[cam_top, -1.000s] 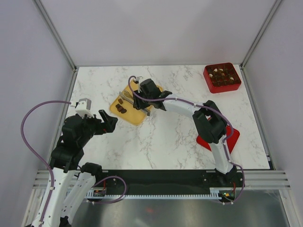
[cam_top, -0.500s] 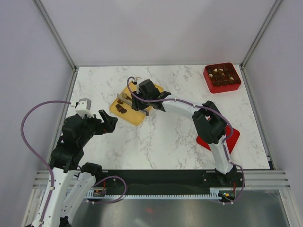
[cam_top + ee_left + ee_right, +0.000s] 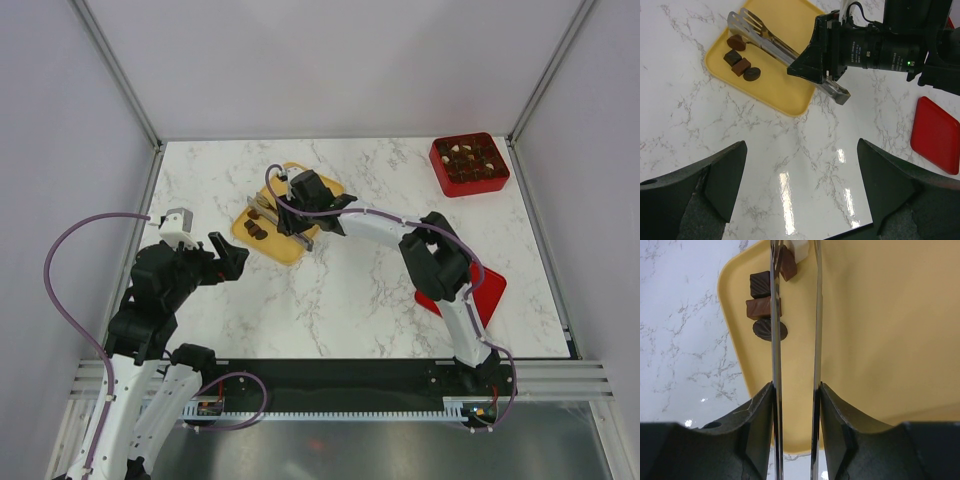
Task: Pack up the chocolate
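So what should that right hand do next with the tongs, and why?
Probably squeeze the tongs closed a little. The right hand grips them with their tips apart over the yellow tray. In the right wrist view a brown chocolate seems to sit between the tips, not yet pinched. Pinching it would let the arm carry it to the red box.

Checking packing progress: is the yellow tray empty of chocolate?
No, several brown chocolate pieces lie on the yellow tray.

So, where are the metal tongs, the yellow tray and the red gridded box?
Silver metal tongs point(image 3: 769, 41), left wrist view, mid-length.
Yellow rounded plastic tray point(image 3: 777, 86), left wrist view, bare floor.
Red gridded box point(image 3: 478, 189), top external view, near wall.
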`<state>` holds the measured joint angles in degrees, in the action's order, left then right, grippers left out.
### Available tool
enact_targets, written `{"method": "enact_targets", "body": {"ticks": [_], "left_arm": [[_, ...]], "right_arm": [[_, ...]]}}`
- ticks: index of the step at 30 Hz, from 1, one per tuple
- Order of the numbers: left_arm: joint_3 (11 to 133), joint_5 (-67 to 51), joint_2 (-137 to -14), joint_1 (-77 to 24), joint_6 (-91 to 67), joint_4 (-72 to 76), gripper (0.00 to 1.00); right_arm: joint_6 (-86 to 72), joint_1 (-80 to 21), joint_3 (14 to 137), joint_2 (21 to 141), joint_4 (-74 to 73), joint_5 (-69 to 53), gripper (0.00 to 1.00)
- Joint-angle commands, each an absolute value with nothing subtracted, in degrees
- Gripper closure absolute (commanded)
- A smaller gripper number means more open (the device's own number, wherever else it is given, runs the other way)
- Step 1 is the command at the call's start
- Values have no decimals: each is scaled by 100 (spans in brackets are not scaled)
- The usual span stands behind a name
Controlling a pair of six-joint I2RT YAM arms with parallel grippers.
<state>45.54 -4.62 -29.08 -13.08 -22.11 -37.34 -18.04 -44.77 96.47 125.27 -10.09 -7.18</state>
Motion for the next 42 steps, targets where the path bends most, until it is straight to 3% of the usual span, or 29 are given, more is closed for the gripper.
{"method": "enact_targets", "body": {"ticks": [1,19,25,34,42], "left_arm": [[4518,-431,-2883,-1283,-2127,-3560,0],[4518,-413,-2883,-1283,-2127,-3568,0],[4518,-422,-2874,-1283,-2136,-3568,0],[4518,-431,-2874,-1275,-2136,-3568,0],[4517,-448,-2874,-1283,-2136,-3568,0]], "right_arm": [[-1775,-4500,10063,12630,-958,-677,54],[-1810,-4325,9651,11989,-1037,-440,76],[-1775,-3903,9036,11225,-1046,-510,78],[-1583,-2069,8104,9547,-1572,-343,78],[-1555,-344,8068,9026,-2100,121,77]]}}
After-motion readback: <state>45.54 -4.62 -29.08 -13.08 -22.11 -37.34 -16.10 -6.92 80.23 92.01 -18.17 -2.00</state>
